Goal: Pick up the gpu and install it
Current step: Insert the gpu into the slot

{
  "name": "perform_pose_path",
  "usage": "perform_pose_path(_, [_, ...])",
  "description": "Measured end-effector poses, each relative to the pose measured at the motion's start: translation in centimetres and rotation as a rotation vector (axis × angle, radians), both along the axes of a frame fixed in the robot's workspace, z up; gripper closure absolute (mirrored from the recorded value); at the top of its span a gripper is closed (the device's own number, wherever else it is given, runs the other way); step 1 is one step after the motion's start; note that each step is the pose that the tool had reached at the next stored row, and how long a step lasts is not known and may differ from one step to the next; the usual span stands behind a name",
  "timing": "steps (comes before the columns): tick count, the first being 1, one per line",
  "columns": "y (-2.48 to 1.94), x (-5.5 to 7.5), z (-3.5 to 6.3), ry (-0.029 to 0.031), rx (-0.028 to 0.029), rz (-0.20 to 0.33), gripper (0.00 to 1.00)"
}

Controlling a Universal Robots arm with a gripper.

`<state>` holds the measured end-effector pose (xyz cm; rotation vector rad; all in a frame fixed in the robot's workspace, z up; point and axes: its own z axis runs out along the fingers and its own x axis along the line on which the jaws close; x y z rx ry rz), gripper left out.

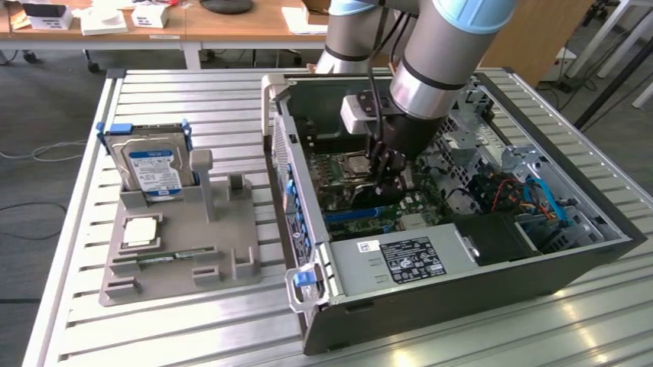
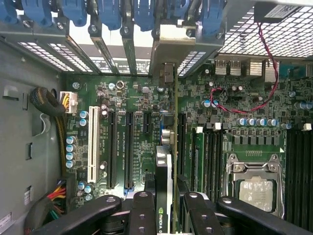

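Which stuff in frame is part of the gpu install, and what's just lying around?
In the job:
- gpu, clamped edge-on in the gripper
- motherboard with its slots, below the card
- open computer case

Lying about:
- hard drive, standing in the grey holder
- memory stick
- silvery square chip

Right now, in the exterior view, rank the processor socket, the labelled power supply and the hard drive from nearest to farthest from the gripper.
1. Processor socket, on the motherboard, right beside the gripper holding the gpu.
2. Power supply, inside the case, toward the camera.
3. Hard drive, outside the case, on the exterior view's left.
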<state>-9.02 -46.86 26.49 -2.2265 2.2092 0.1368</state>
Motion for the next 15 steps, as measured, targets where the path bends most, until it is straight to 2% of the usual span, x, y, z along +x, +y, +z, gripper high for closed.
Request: perform_pose_path(15, [0.02,-0.24,-0.12,0.0,0.0,0.0,0.73])
